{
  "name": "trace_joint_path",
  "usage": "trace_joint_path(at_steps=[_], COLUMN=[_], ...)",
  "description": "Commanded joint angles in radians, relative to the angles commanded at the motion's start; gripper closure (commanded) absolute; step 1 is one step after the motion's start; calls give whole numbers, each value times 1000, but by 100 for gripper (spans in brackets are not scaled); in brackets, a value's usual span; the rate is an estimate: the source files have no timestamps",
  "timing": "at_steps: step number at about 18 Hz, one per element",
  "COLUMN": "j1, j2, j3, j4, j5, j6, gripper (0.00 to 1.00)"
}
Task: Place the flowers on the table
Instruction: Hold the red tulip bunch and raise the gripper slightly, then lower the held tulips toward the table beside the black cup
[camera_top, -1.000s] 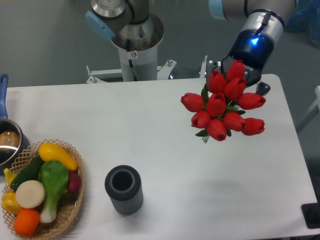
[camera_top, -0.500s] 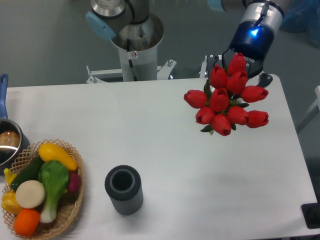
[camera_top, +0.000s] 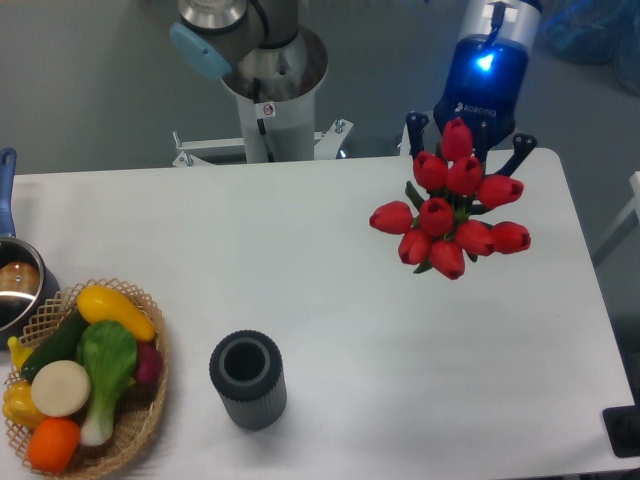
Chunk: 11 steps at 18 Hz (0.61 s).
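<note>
Nearest the camera, at about seven o'clock, a wicker basket (camera_top: 140, 425) of toy vegetables (camera_top: 85, 370) is sitting at the white table's (camera_top: 330, 300) front left edge, with a dark ribbed vase (camera_top: 247, 380) standing upright and empty just beside it toward six o'clock. A pot (camera_top: 15, 285) is peeking in at nine o'clock.

Farther back, at roughly two o'clock, the flowers (camera_top: 450, 215), a bunch of red tulip buds, are hanging in the air above the table's far right part, blooms pointing toward the camera and stems running back into the gripper (camera_top: 468, 150). Its dark fingers are showing on either side of the stems, but the blooms are covering the point of contact, so it appears to be holding the bunch though how tightly it is closed cannot be told.

The carrying step appears to be in hand: the bunch is off the surface and not yet set down. The next move likely calls for tilting the stems down, carrying the bunch over to the vase, lowering it in, then releasing. The robot's base (camera_top: 265, 90) is standing behind the table at twelve o'clock.
</note>
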Motion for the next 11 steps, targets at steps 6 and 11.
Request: trace_joint_path(at_steps=[6, 11], j1=[-113, -149], j2=[-14, -58], j3=[-52, -81], j4=[-3, -12], j5=[271, 368], j6=[103, 167], gripper=[60, 61])
